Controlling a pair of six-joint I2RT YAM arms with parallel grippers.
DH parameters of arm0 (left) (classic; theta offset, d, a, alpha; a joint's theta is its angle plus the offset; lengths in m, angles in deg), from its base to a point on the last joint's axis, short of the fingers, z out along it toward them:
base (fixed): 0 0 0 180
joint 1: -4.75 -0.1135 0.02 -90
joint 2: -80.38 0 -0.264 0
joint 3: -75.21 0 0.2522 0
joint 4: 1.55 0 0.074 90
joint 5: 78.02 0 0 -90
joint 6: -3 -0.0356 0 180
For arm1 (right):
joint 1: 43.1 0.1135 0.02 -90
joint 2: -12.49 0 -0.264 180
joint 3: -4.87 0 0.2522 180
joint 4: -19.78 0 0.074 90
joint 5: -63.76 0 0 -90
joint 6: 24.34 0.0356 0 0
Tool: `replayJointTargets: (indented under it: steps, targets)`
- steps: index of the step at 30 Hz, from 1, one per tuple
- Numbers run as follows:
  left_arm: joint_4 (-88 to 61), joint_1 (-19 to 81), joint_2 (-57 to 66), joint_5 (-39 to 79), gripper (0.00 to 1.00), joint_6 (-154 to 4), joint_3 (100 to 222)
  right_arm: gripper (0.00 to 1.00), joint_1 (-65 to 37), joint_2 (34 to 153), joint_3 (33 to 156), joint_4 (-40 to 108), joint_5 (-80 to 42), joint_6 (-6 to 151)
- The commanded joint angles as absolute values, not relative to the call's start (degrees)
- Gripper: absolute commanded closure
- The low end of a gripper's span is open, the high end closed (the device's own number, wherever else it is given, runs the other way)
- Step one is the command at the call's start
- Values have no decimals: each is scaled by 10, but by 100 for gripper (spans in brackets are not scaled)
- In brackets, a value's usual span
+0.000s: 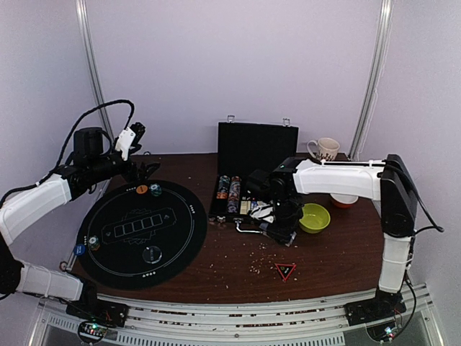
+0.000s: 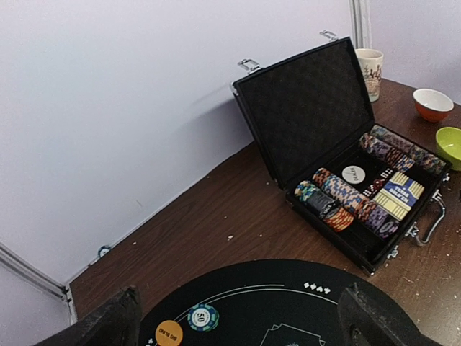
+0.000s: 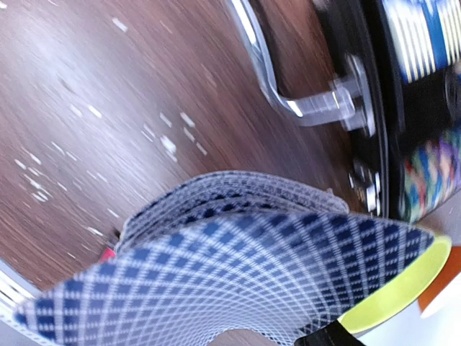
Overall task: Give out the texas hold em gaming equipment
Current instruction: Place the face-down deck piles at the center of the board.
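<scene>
Top, left claw (image 1: 148, 171): wide open, empty, above 12 o'clock edge of mat (image 1: 122, 270).
Top, chips: orange disc (image 1: 142, 189), teal chip (image 1: 155, 190) at mat's 12; blue chip (image 1: 79, 249) at 8.
Top, right claw (image 1: 277, 225): at 6 o'clock of case (image 1: 256, 148).
Left wrist, case: open, chip rows (image 2: 346, 198) inside.
Right wrist, deck (image 3: 238, 267): bowed, gripped by right claw, off table (image 3: 86, 86); fingers hidden.

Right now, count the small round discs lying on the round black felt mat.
5: orange disc and teal chip at the far edge; blue disc and patterned chip at the left edge; clear disc near the front. Others may be hidden.
</scene>
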State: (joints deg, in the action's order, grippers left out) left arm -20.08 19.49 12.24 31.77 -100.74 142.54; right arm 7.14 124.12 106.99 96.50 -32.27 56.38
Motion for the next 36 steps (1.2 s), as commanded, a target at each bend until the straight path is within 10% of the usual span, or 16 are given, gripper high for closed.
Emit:
replayJointTargets:
  steps: [1,24,36]
  targets:
    - [-188,196,125,252,2,-991,1430,51,117,1289,1140,1009,-333,562]
    - [-184,188,121,244,2,-986,1429,49,248,1464,1294,1035,-346,558]
    - [-184,188,118,250,2,-989,1429,32,256,1496,1310,1024,-335,555]
